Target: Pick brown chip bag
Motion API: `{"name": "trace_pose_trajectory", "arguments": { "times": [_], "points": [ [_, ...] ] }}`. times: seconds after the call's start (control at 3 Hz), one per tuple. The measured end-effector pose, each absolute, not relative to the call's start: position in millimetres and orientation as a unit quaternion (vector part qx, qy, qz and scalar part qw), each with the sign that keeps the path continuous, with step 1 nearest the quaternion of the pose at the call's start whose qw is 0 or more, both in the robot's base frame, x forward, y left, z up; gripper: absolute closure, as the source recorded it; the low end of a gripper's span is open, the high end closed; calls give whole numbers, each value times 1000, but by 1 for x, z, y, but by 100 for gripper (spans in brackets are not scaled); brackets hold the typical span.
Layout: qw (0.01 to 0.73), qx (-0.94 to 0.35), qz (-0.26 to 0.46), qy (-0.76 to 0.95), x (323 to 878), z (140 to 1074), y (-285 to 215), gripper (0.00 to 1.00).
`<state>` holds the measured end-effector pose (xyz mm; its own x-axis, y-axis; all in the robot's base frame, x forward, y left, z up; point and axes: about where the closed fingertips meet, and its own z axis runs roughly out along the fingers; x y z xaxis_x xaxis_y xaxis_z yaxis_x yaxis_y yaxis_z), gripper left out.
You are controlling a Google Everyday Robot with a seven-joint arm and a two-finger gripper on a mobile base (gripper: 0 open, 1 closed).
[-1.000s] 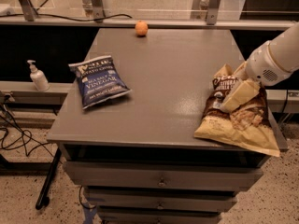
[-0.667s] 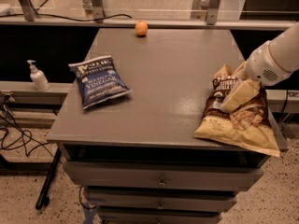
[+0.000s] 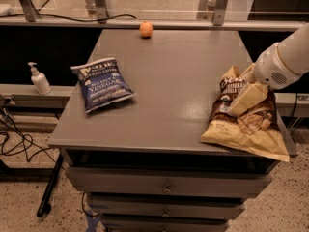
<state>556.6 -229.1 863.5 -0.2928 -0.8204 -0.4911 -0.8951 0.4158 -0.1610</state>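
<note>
The brown chip bag [image 3: 246, 124] lies flat at the table's right front corner, its dark front with white lettering facing up and its pale tan bottom edge reaching past the table's rim. My gripper [image 3: 244, 100] comes in from the right on the white arm [image 3: 285, 62] and rests on the upper part of the bag, covering some of it.
A navy-blue vinegar chip bag [image 3: 101, 83] lies at the left of the grey table [image 3: 169, 71]. An orange [image 3: 146, 29] sits at the back edge. A soap dispenser [image 3: 38, 79] stands on a ledge to the left. Drawers [image 3: 166, 187] are below the tabletop.
</note>
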Motion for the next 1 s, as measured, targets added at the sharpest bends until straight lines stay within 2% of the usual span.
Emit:
{"name": "trace_pose_trajectory", "arguments": {
  "times": [0.33,0.67,1.0],
  "points": [
    [258,-536,72,801,557,864,-229,13],
    [258,-536,72,801,557,864,-229,0],
    [262,-531,91,801,556,878,-232,0]
  ]
}}
